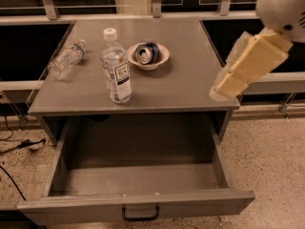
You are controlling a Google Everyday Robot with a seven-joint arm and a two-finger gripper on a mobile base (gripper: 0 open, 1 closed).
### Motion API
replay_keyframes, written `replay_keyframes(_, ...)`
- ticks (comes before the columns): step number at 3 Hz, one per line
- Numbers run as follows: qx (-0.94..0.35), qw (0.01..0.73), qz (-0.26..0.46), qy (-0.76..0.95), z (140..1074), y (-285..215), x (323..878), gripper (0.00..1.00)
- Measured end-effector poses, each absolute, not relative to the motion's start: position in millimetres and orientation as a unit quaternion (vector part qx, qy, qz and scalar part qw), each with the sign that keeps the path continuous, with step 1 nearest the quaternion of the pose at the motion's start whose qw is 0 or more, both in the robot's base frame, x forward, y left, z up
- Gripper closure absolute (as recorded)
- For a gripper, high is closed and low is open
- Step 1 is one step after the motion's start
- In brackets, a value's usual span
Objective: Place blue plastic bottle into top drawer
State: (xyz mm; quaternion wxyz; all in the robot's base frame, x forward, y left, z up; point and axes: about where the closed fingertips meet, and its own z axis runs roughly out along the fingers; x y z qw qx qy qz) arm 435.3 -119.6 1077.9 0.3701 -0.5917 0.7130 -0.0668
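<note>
You are at the reach step: the bottle (116, 73) stands upright and untouched on the worktop (190, 80), left of centre, and the drawer (190, 205) below is open. Your gripper (228, 86) hovers at the worktop's right edge, well apart from the bottle; open or closed, you cannot tell. Next, cross left to the bottle, clear of the bowl (161, 61)

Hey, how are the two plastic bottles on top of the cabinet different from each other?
The blue plastic bottle stands upright; the smaller bottle lies on its side by the left edge. The blue plastic bottle is taller and smooth-walled, the smaller bottle crinkled. Both are clear plastic, on the cabinet top, far from the hand at the right edge.
</note>
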Motion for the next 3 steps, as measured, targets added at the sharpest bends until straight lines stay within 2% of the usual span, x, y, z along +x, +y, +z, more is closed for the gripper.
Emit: replay_keyframes(3,-0.554,0.394,0.026,0.733,1003.6,-83.4,493.6,0.00)
